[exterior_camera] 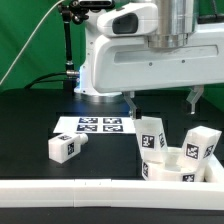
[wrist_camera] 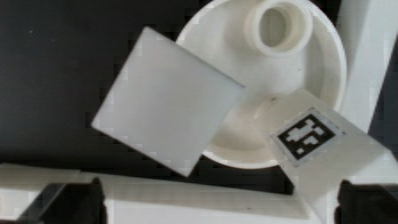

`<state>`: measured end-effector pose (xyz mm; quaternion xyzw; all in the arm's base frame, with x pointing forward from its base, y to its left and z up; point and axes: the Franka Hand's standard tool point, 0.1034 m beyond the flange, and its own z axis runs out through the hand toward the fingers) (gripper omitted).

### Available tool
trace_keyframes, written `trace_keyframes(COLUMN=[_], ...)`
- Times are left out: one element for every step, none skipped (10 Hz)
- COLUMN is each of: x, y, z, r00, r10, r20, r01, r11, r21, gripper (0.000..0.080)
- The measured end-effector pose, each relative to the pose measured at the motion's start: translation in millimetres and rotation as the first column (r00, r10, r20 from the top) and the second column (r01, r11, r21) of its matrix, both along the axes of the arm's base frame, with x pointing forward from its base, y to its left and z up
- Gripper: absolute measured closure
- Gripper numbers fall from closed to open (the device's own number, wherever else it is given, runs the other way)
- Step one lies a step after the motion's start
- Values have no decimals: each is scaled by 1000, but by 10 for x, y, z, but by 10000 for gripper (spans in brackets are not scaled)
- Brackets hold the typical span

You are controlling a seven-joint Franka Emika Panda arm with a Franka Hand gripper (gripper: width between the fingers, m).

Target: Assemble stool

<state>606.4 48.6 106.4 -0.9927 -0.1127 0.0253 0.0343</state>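
- Holding nothing: pincer (exterior_camera: 165, 100) spread wide, fingers well apart, hung directly above the seat (exterior_camera: 178, 174) at the exterior view's right.
- Far toward the exterior view's left, well apart from the pincer: lone leg (exterior_camera: 65, 147), lying on its side on the black worktop (exterior_camera: 30, 120), tag toward the camera, long axis running roughly across the view.
- Probably not the next part to fetch. Would call for a reach down and toward the exterior view's left, with the fingers closing across the block's short width, not along its length.
- Further back, between lone leg and seat: marker board (exterior_camera: 98, 125), flat on the worktop, carrying nothing.
- Close under the pincer's finger on that side: leaning leg (exterior_camera: 152, 136), standing on the seat and tipped toward the exterior view's left.
- Only holder in the scene: the seat, a low round ring bearing two legs.
- Cannot tell whether the legs are fastened or merely resting. Seen from the wrist view, both blocks lie across the disc, with the off-centre hole uncovered.
- On the seat's far side, toward the exterior view's right: third leg (exterior_camera: 201, 145), also tilted, tag visible.
- Along the near edge, just in front of the seat: long white rail (exterior_camera: 80, 190).
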Motion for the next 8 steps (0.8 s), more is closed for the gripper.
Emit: trace_keyframes(x=[-34, -64, -78, -85, -80, -80, -77, -79], y=[39, 77, 80, 41, 15, 4, -16, -17], z=[-27, -47, -59, -68, -67, -68, -69, -86], r00=[994, 980, 961, 925, 905, 888, 842, 795], r10=[108, 199, 275, 380, 424, 460, 538, 605], r20=[9, 7, 8, 16, 18, 20, 25, 35], r01=[-108, -199, -275, -381, -424, -461, -539, -606], r11=[994, 980, 961, 924, 905, 887, 842, 796], r21=[7, 17, 23, 29, 21, 20, 16, 9], gripper=[150, 150, 150, 150, 150, 150, 150, 150])
